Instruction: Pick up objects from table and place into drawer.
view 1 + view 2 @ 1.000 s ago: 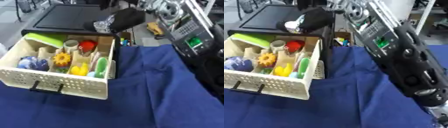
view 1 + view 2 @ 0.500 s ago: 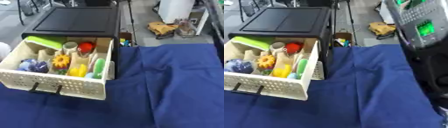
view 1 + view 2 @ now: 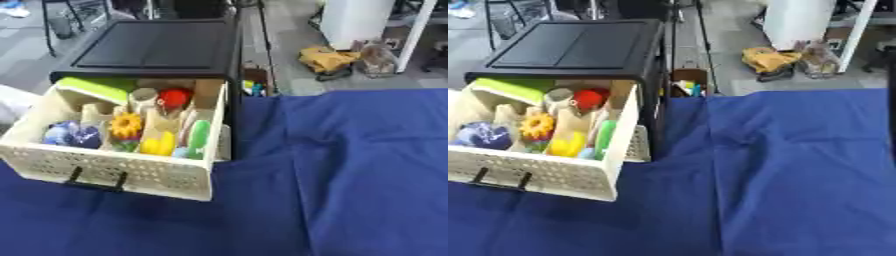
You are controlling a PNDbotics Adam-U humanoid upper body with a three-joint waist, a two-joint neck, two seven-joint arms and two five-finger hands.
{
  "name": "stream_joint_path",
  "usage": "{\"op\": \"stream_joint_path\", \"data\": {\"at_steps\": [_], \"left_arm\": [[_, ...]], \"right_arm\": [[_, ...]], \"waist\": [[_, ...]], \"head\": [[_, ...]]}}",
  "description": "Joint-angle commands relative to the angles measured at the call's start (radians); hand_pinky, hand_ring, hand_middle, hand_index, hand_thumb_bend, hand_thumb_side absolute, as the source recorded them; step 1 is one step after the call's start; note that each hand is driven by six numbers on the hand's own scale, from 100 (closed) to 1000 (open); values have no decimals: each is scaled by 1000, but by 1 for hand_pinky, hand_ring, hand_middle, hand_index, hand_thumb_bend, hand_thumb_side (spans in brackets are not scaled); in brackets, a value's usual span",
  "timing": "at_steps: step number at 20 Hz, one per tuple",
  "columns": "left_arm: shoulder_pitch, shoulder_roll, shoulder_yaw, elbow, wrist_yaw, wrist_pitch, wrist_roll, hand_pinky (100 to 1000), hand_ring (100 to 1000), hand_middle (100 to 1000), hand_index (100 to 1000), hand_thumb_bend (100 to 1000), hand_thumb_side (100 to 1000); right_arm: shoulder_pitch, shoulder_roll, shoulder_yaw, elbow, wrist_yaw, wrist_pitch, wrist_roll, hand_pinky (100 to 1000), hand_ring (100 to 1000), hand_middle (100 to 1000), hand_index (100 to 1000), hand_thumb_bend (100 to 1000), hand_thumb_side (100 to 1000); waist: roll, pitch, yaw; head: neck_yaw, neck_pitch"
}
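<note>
One cream perforated drawer (image 3: 131,172) stands pulled out of one black cabinet (image 3: 157,47) on the blue-clothed table (image 3: 350,175); inside lie a red ball (image 3: 175,96), a yellow flower (image 3: 126,125), a blue lump (image 3: 70,135) and a green slab (image 3: 92,87); no legible writing; neither robot hand is in view.

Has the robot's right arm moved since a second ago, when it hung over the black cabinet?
Yes. It has almost left both views; nothing now hangs over the black cabinet. The open drawer keeps its place against the cabinet.
</note>
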Motion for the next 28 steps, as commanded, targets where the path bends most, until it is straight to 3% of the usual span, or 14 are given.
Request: {"op": "stream_joint_path", "data": {"at_steps": [1,8,15,22,28], "left_arm": [[37,105,27,-12,-46,45,-30,418,589,635,783,179,1000],[169,267,-31,-12,-146,112,-128,389,566,698,820,176,1000],[184,416,-142,-12,-253,172,-235,372,549,702,846,155,1000],[204,425,-241,-12,-362,202,-344,354,531,687,857,169,1000],[218,399,-239,-12,-455,196,-433,324,495,592,851,169,1000]], "right_arm": [[6,-48,-48,-18,-49,-22,-46,674,732,621,751,231,833],[62,-84,-77,-18,-111,-78,-146,676,739,625,744,220,814],[109,-99,-66,-18,-95,-85,-253,676,737,622,740,222,810],[133,-113,-36,-18,-67,-88,-362,676,736,621,738,223,807],[153,-126,-7,-18,-41,-82,-455,677,736,620,738,225,806]], "waist": [[5,-22,3],[20,-34,6],[23,-41,8],[22,-45,6],[20,-50,10]], "head": [[3,7],[5,10],[8,8],[11,5],[12,7]]}}
